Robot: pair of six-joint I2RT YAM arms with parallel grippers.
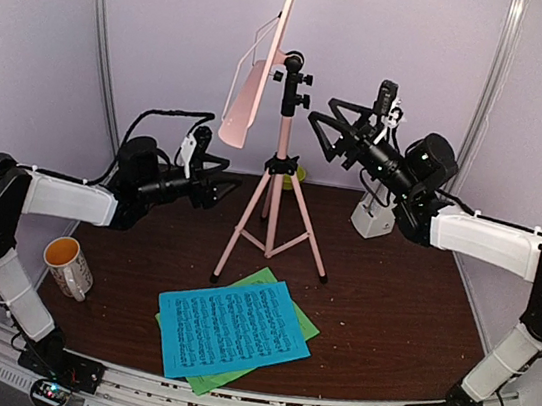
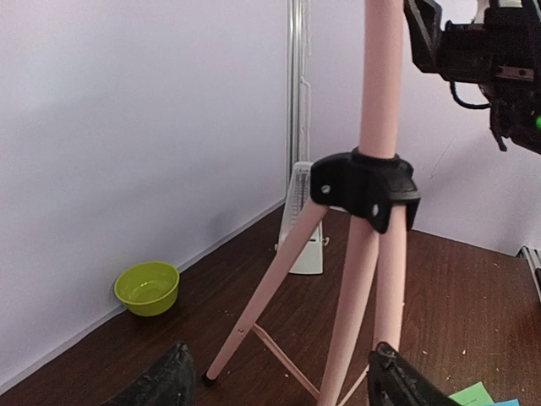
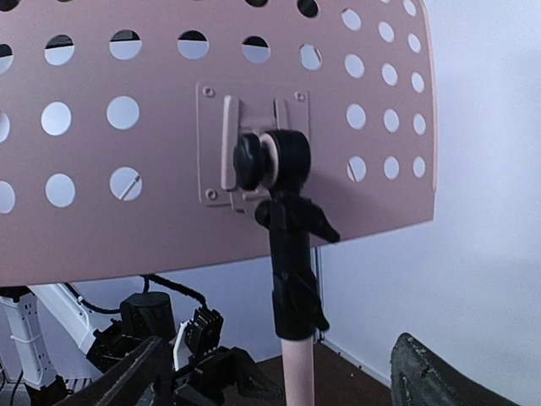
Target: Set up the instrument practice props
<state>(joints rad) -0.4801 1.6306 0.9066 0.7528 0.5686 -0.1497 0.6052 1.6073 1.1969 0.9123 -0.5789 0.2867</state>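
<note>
The pink music stand (image 1: 279, 164) stands upright on its tripod legs at the table's middle, its perforated desk (image 3: 169, 127) tilted up. My left gripper (image 1: 221, 188) is open, just left of the pole, level with the black leg collar (image 2: 365, 182). My right gripper (image 1: 328, 130) is open, raised to the right of the black clamp (image 3: 287, 254) under the desk. The blue sheet (image 1: 232, 325) lies on the green sheet (image 1: 301, 320) at the front. The white metronome (image 1: 374, 216) stands at the back right and shows in the left wrist view (image 2: 303, 228).
A white mug (image 1: 68, 265) with orange lining stands at the left front. A lime-green bowl (image 2: 147, 288) sits by the back wall, its edge showing behind the stand (image 1: 301, 174). White walls close in the back and sides.
</note>
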